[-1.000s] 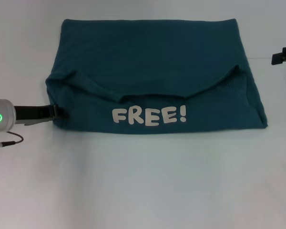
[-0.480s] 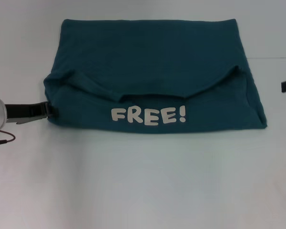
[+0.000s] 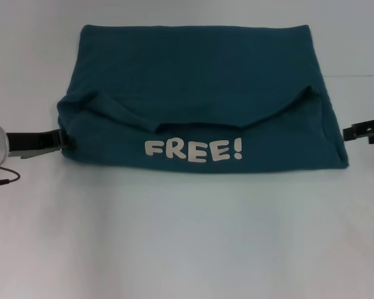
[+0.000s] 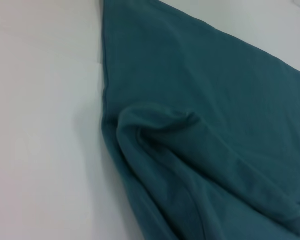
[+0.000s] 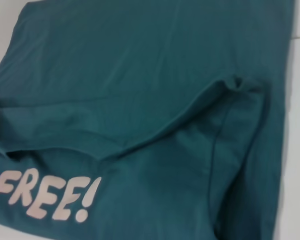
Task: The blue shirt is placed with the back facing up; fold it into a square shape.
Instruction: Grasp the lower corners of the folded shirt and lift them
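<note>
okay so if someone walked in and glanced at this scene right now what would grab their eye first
First, the blue shirt, partly folded in the middle of the white table, with pale FREE! lettering on its near flap. Next, the two dark grippers flanking it: the left gripper at its left edge, the right gripper by its right edge.

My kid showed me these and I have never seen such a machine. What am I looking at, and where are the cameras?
A two-armed robot is folding clothes. The wide picture comes from a camera on its head; the two close-ups come from cameras on its wrists. On the white table lies a partly folded dark teal-blue T-shirt with pale lettering "FREE!". The left end effector, black, sits at the shirt's left edge; the right end effector is near its right edge. Whether either grips cloth cannot be seen.
</note>
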